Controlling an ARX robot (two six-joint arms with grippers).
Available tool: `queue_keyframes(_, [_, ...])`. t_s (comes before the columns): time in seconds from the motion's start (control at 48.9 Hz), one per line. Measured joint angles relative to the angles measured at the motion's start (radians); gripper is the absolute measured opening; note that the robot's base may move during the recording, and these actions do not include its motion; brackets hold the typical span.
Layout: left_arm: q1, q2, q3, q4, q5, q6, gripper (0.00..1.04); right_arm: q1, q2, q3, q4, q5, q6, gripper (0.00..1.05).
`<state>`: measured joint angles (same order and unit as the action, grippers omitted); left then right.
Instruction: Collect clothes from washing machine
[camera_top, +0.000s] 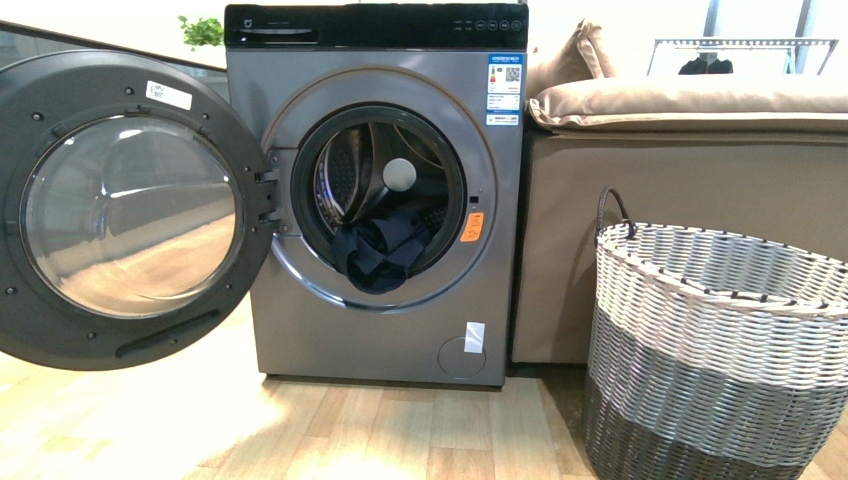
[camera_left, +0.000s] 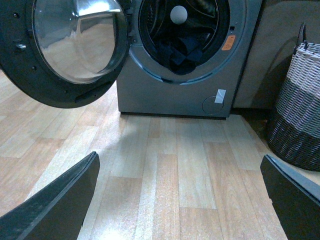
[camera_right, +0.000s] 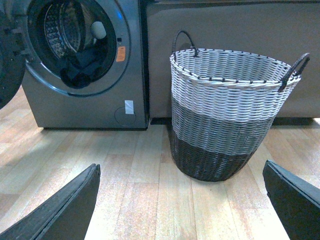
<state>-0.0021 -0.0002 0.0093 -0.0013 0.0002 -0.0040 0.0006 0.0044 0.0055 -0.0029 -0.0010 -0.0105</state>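
— Is the mouth of the washing machine (camera_top: 375, 330) blocked?
— No; it is left open, the door (camera_top: 125, 210) swung wide to the left.
— And the floor (camera_top: 400, 430)?
— Bare boards are seen in front; the basket (camera_top: 715, 350) is stood well to the right.

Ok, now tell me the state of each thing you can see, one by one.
Washing machine door: swung wide open.
Clothes: heaped in the drum, drooping over its front lip.
Basket: upright, contents not visible.
Left pincer: open, holding nothing.
Right pincer: open, holding nothing.
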Motion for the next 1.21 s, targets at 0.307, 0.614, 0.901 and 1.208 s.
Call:
queue_keyframes(0.307, [0.0,0.0,0.0,0.0,0.0,0.0,0.98,0.0,0.0,0.0,0.0,0.0,0.0,0.97])
queue_keyframes(0.614, [0.0,0.0,0.0,0.0,0.0,0.0,0.98,0.0,0.0,0.0,0.0,0.0,0.0,0.97])
queue_keyframes(0.901, [0.0,0.0,0.0,0.0,0.0,0.0,0.98,0.0,0.0,0.0,0.0,0.0,0.0,0.97])
queue_keyframes(1.208, [0.0,0.0,0.0,0.0,0.0,0.0,0.98,0.0,0.0,0.0,0.0,0.0,0.0,0.97])
